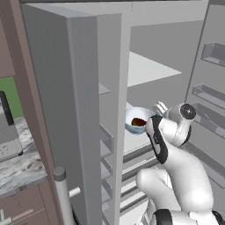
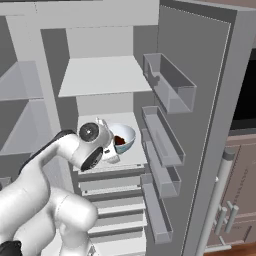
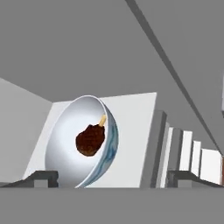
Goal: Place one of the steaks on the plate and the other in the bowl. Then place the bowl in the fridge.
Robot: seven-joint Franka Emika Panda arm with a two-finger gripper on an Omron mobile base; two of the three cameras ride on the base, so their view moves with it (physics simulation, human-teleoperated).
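1. Hand view shows the bowl [image 3: 83, 142] on a white fridge shelf [image 3: 131, 131], a dark reddish-brown steak [image 3: 91, 140] inside it.
2. The gripper [image 3: 113, 178] is spread wide, its fingertips [image 3: 41, 178] apart from the bowl and holding nothing.
3. Both base views place the bowl on a middle shelf of the open fridge [image 1: 83, 110], the arm's wrist just beside it.
4. Right base view adds the door bins [image 2: 167, 82]; left base view adds a marble counter [image 1: 19, 165] beside the fridge.

Bowl [image 3: 65, 144] white inside, pale blue-grey mottled outside. Steak [image 3: 91, 140] dark reddish-brown, tan bone end. Fridge [image 2: 200, 75] grey, shelves [image 2: 102, 75] white.
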